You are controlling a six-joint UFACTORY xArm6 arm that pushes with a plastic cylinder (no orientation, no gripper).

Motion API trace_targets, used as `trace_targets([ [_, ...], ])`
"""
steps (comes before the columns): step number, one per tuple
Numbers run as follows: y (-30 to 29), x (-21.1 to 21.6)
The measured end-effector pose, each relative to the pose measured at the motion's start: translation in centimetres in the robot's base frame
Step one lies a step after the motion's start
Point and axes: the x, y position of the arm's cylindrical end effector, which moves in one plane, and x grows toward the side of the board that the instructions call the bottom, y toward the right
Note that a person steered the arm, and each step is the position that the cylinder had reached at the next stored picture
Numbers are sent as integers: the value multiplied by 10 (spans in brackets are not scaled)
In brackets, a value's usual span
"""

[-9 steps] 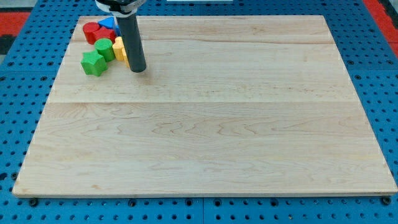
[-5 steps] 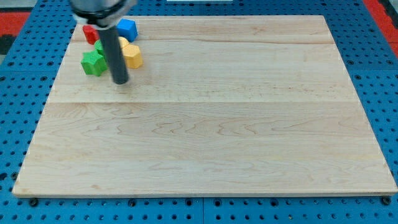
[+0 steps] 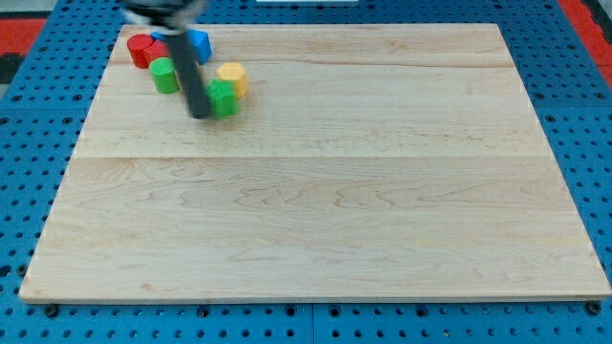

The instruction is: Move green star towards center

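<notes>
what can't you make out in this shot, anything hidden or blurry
- My tip: the rod is motion-blurred in the camera view, so whether it touches the green star is unclear.
- Green star: its left side is behind the rod and its points are smeared.
- Blue block: partly hidden by the rod, shape unclear.
- Red blocks: two, the right one partly hidden.
- Arm above the rod: cut off by the view's top.
</notes>
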Motion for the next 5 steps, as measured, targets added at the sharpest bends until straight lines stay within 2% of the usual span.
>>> trace_targets([
  [1, 70, 4],
  [2, 0, 22],
  [3, -43, 1],
  [5, -16, -42],
])
